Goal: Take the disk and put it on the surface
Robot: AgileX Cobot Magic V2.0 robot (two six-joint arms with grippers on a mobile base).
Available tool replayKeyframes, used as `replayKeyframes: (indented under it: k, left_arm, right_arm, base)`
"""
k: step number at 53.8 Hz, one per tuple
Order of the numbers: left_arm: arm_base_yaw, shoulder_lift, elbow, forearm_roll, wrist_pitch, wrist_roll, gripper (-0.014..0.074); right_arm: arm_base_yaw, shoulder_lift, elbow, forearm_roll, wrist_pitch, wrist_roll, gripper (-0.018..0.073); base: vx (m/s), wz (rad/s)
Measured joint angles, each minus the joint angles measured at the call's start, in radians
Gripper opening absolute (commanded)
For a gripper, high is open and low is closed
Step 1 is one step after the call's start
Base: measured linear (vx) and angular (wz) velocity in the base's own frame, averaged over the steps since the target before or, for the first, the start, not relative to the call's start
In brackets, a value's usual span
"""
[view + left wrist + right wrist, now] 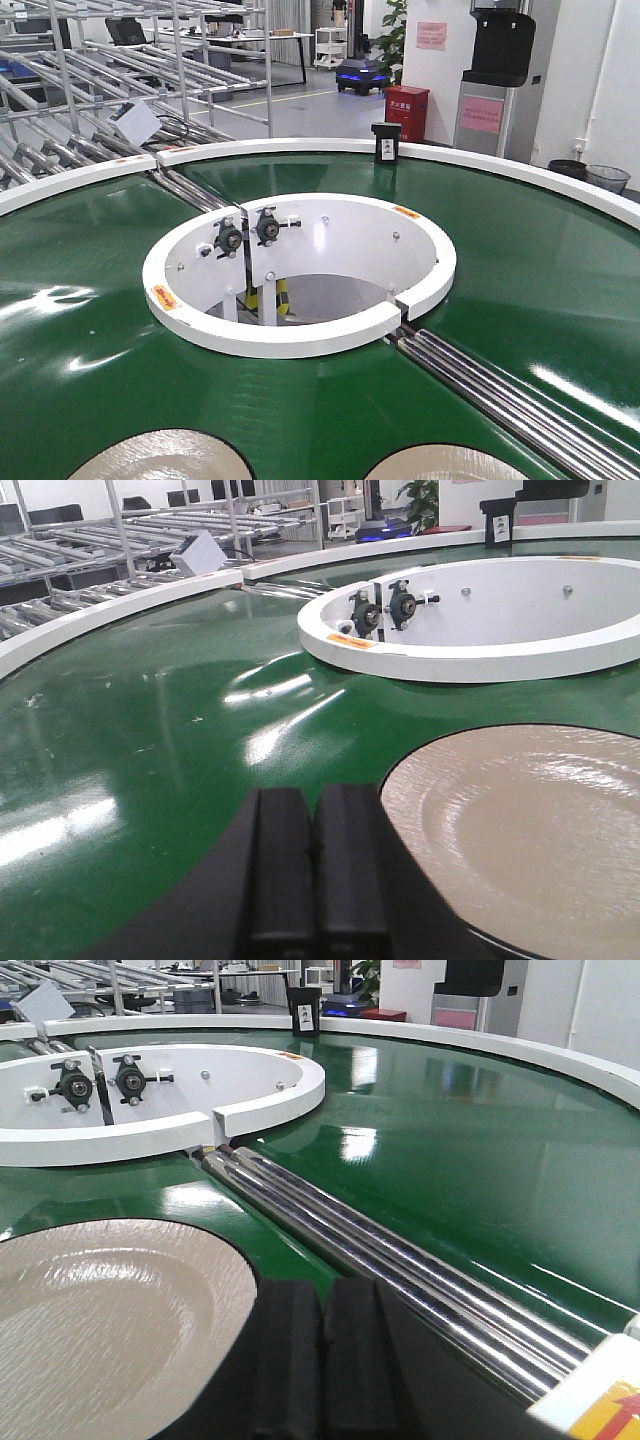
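Note:
Two beige disks with shallow dished middles lie flat on the green conveyor belt (90, 300), cut off by the front view's bottom edge: one at the left (160, 456), one at the right (440, 465). In the left wrist view a disk (530, 820) lies just right of my left gripper (314, 795), whose black fingers are pressed together with nothing between them. In the right wrist view a disk (100, 1330) lies just left of my right gripper (322, 1288), likewise shut and empty. Neither gripper touches a disk. The surface is in view.
The belt's white inner ring (300, 335) with two bearing blocks (248, 234) surrounds an open hole. Steel rollers (400, 1260) cross the belt right of my right gripper. A white outer rim (520, 170) carries a small black box (386, 141). Roller racks (90, 110) stand at the back left.

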Motion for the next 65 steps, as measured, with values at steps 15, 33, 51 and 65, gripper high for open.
replayKeyframes:
  k: [15, 33, 51, 65]
  left_arm:
    - [0.000, 0.000, 0.000, 0.000, 0.000, 0.000, 0.0001]
    - [0.000, 0.000, 0.000, 0.000, -0.001, 0.000, 0.0001]
    - [0.000, 0.000, -0.023, -0.014, -0.300, -0.058, 0.0001]
    - [0.000, 0.185, -0.482, -0.011, -0.203, 0.004, 0.0001]
  right_arm:
    - [0.000, 0.000, 0.000, 0.000, 0.000, 0.000, -0.0006]
    - [0.000, 0.000, 0.000, 0.000, -0.002, 0.000, -0.0006]
    - [0.000, 0.000, -0.020, 0.078, -0.326, 0.015, -0.0006]
    - [0.000, 0.177, -0.499, 0.018, -0.161, -0.117, -0.0006]
  base:
    - [0.00, 0.00]
    - [0.00, 0.00]
    - [0.00, 0.00]
    - [0.00, 0.00]
